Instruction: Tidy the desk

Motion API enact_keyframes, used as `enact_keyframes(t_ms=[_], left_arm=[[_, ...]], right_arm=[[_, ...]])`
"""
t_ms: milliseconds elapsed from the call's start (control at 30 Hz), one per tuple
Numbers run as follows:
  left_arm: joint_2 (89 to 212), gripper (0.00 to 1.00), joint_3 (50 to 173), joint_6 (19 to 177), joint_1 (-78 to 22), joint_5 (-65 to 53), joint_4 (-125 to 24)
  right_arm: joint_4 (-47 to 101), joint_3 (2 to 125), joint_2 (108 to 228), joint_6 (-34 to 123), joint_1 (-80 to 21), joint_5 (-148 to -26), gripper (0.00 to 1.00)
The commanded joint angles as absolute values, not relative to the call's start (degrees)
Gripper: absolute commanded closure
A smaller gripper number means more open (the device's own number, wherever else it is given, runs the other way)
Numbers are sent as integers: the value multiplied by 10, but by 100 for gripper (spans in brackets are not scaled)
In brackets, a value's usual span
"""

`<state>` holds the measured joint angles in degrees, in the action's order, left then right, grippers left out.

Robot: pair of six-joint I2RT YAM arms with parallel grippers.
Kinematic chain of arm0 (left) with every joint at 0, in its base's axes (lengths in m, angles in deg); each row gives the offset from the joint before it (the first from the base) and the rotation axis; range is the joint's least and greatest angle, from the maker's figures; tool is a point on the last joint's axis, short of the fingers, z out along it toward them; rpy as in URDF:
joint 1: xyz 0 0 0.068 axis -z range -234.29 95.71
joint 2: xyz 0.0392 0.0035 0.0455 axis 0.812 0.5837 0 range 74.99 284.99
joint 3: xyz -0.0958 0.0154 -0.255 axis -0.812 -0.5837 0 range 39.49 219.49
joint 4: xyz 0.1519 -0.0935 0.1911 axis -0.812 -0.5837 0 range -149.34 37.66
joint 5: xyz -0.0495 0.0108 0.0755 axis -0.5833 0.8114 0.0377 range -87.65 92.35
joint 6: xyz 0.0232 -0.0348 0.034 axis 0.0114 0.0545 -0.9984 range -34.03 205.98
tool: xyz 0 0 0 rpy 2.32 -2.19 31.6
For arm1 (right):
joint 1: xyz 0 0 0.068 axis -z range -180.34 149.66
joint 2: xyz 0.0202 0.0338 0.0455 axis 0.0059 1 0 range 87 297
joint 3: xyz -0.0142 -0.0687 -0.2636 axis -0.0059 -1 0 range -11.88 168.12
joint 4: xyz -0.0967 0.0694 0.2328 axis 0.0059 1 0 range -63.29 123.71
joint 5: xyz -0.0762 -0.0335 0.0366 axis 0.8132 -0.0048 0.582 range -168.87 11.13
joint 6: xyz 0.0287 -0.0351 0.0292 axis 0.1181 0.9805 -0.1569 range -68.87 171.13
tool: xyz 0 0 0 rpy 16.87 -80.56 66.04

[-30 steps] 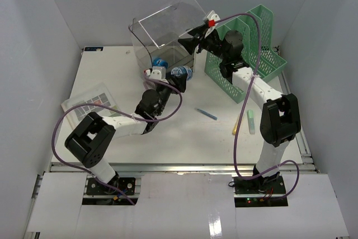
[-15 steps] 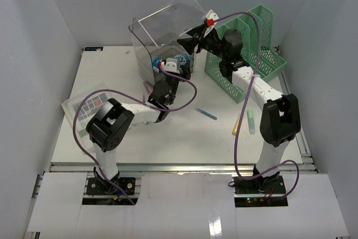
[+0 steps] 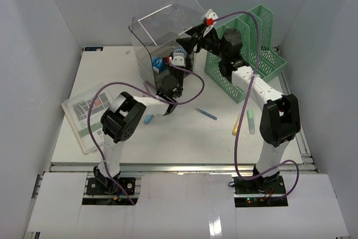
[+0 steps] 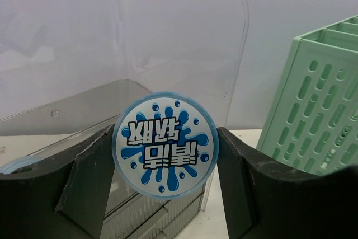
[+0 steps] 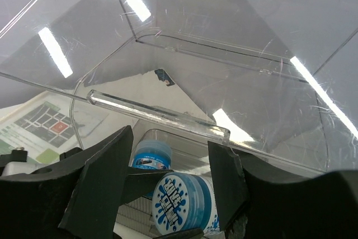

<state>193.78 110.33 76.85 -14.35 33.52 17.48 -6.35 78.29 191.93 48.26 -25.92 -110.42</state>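
Observation:
The white desk (image 3: 112,76) carries a clear smoky plastic drawer box (image 3: 146,48) at the back, with its clear lid (image 3: 168,22) tilted up. My right gripper (image 3: 193,33) is open, and the lid's front lip (image 5: 156,113) lies across its fingertips. My left gripper (image 3: 178,62) is shut on a round blue-and-white tub (image 4: 165,144) and holds it at the box's open top. The tub also shows in the right wrist view (image 5: 182,202). A second blue tub (image 5: 151,155) stands inside the box.
A green mesh file rack (image 3: 251,48) stands at the back right, close to the right arm. A printed booklet (image 3: 89,113) lies at the left. A blue pen (image 3: 206,114), a yellow marker (image 3: 236,124) and a green marker (image 3: 251,121) lie in the middle and right.

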Motion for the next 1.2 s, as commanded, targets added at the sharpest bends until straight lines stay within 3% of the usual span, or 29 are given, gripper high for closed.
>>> enact_keyframes(t_ms=[0,500,533,667,800,1000,1167], left_arm=[[1932,100,1140,771,-159,353,180],[1944,99,1150,785,-178,356,127],[1941,92,1146,788,-178,353,125],[1918,48,1117,812,-178,340,115],[1882,20,1071,843,-175,306,108],[1832,5,1030,851,-168,294,100],[1797,3,998,880,-164,276,86]], right_arm=[[-92,807,1892,476,-262,-1106,37],[-99,803,1891,469,-262,-1104,37],[-99,802,1891,469,-262,-1104,37],[-99,801,1890,469,-262,-1103,37],[-99,799,1888,469,-262,-1103,37],[-101,794,1885,468,-262,-1102,37],[-100,790,1879,470,-262,-1102,37]])
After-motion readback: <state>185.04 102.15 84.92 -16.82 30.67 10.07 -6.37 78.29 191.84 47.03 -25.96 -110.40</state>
